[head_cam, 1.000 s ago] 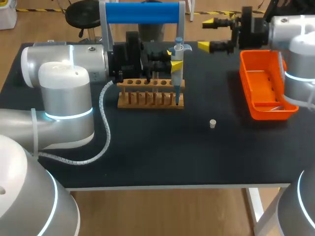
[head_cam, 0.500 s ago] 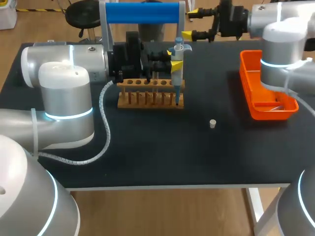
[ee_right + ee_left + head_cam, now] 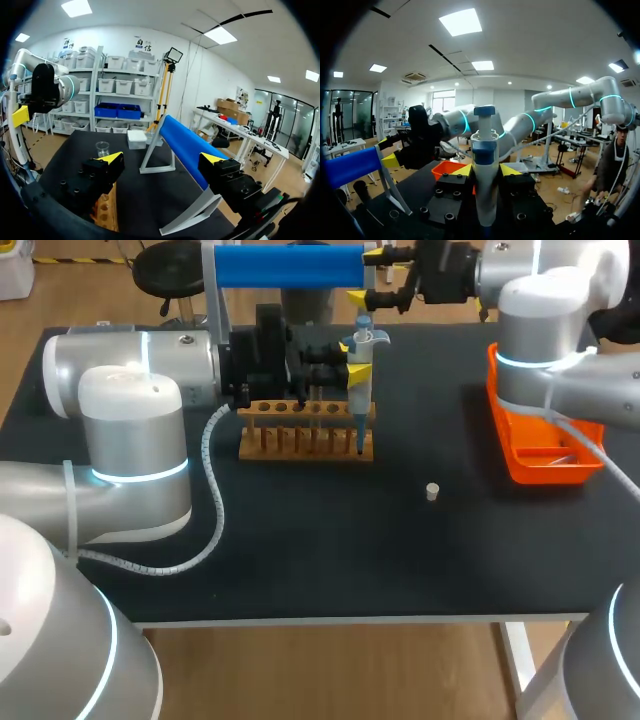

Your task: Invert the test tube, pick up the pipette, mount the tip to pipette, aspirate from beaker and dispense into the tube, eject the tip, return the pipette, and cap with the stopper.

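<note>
My left gripper (image 3: 357, 370) is shut on the upright pipette (image 3: 361, 390), whose lower end reaches down to the right end of the wooden tube rack (image 3: 305, 430). In the left wrist view the pipette (image 3: 485, 170) stands between the yellow fingertips (image 3: 462, 170). My right gripper (image 3: 374, 278) stands open and holds nothing, high at the table's back by the right end of the blue bar (image 3: 290, 265). Its own view shows the open gripper (image 3: 162, 159), the blue bar (image 3: 182, 145) just ahead, and a glass beaker (image 3: 102, 148) farther off. A small pale stopper (image 3: 432, 491) lies on the table.
An orange tray (image 3: 520, 430) sits at the right, partly behind my right arm. The blue bar's metal frame (image 3: 215, 310) stands behind the rack. A white box (image 3: 136, 140) sits near the beaker. My left arm's body covers the table's left part.
My right arm has swung left along the table's back, carrying its open gripper from near the orange tray to the blue bar's right end. The left arm and pipette have not moved.
</note>
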